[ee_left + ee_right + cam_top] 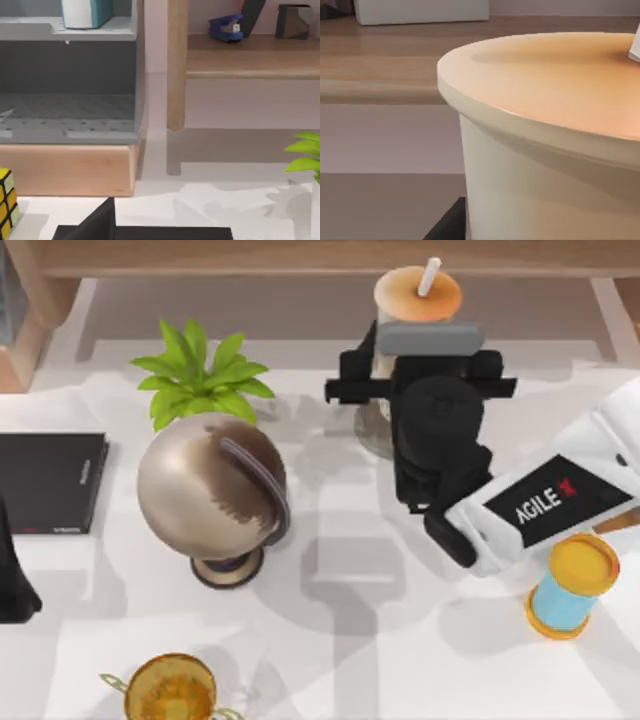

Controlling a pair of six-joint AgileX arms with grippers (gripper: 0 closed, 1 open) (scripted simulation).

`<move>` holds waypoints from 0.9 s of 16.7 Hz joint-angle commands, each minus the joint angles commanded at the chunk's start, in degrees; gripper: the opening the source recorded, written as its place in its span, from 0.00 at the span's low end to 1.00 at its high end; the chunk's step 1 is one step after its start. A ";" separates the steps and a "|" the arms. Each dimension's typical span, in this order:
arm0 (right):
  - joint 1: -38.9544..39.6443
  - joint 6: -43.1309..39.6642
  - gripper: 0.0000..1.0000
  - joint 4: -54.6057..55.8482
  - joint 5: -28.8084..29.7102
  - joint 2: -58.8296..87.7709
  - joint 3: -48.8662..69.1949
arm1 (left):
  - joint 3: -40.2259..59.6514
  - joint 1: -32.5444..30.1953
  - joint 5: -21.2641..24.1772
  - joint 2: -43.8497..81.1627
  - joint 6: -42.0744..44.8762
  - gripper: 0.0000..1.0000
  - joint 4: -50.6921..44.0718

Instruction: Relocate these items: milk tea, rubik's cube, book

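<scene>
Top view: milk tea (417,292) is over the table's far part, center-right, orange lid and white straw (431,273) up, a little in front of the wooden shelf. Right gripper (422,368) sits just on the near side of the cup, black body over the cup's lower part; arm runs in from the right edge w/ white AGILE-marked link (556,500), angled down-left to up. Fingers show at both sides of the cup, but can't tell if they close on the cup. Open room: bare white tabletop (360,640) in the center and near-center. Globe (212,490) and green plant (198,375) crowd the left-center; black slab (50,482) at left edge; blue cylinder w/ yellow ends (572,585) near right edge, just beside the arm link. Gold trophy cup (172,692) at near edge. Left arm parked at left edge (12,570).

Left wrist view: book (86,12), light blue cover, white pages, stands on a grey shelf; rubik's cube (6,200) at frame edge on the table by a wooden base. Blue stapler (227,27) on a wooden shelf.

Right wrist view: cup's lid (555,85) and wall very close.
</scene>
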 joint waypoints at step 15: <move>1.33 0.01 1.00 1.71 1.14 -1.55 -2.98 | 0.00 0.00 0.00 0.00 0.00 1.00 0.00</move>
